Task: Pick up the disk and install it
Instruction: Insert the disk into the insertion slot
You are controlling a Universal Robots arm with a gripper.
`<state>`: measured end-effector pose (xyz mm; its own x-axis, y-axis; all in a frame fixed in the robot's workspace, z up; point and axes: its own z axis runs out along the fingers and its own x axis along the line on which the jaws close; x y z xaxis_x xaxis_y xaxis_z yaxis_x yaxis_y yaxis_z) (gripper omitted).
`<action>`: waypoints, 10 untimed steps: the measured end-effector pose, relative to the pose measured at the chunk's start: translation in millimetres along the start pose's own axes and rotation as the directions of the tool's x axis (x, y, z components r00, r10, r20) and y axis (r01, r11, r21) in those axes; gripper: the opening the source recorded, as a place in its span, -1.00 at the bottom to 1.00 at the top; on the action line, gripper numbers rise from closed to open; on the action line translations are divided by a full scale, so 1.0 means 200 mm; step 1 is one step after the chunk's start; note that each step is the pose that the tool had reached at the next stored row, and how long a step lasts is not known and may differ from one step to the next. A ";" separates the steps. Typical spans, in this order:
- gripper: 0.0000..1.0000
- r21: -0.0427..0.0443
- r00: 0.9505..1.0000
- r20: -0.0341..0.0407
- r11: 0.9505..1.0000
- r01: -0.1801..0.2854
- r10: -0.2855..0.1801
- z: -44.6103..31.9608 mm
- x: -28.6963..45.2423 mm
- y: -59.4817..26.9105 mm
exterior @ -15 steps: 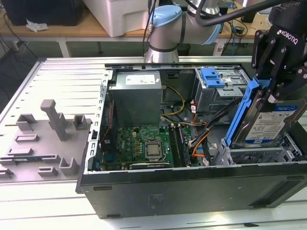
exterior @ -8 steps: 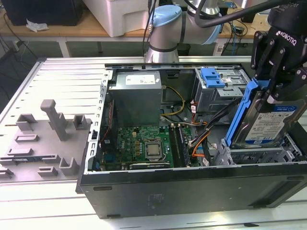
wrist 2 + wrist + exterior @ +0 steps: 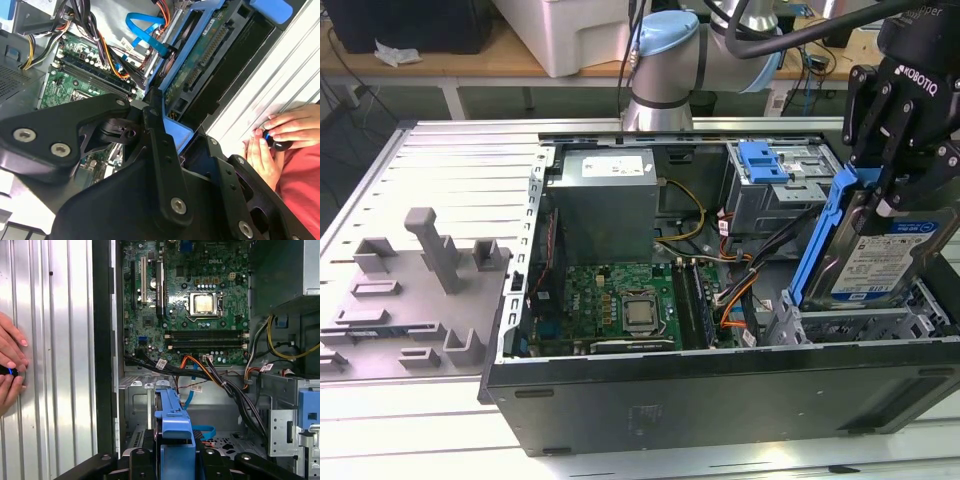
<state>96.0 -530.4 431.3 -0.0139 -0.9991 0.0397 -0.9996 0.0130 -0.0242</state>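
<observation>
The black pincer [image 3: 886, 188] clamps the flat rectangular silver disk [image 3: 885, 262], tilted over the grey metal drive bay [image 3: 855, 325] of the open black computer case [image 3: 720, 400] on the desk [image 3: 450, 160], a load judged rigid, dense and shock-sensitive, best gripped along its blue plastic bracket [image 3: 817, 235].

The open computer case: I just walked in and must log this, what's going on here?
The gripper has its jaws shut on the disk, holding it tilted on edge at the drive cage, at the exterior view's right end of the computer case. A person's hands rest on the table beside the case.
</observation>
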 end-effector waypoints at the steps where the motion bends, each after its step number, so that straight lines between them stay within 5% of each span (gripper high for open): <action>1: -0.27 0.000 1.000 0.000 1.000 0.000 0.000 -0.001 0.000 0.000; 10: -0.27 0.000 1.000 0.000 1.000 0.000 0.000 -0.053 0.002 -0.001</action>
<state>96.0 -530.4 441.8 -0.0139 -0.9991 0.0397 -0.9996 0.0129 -0.0242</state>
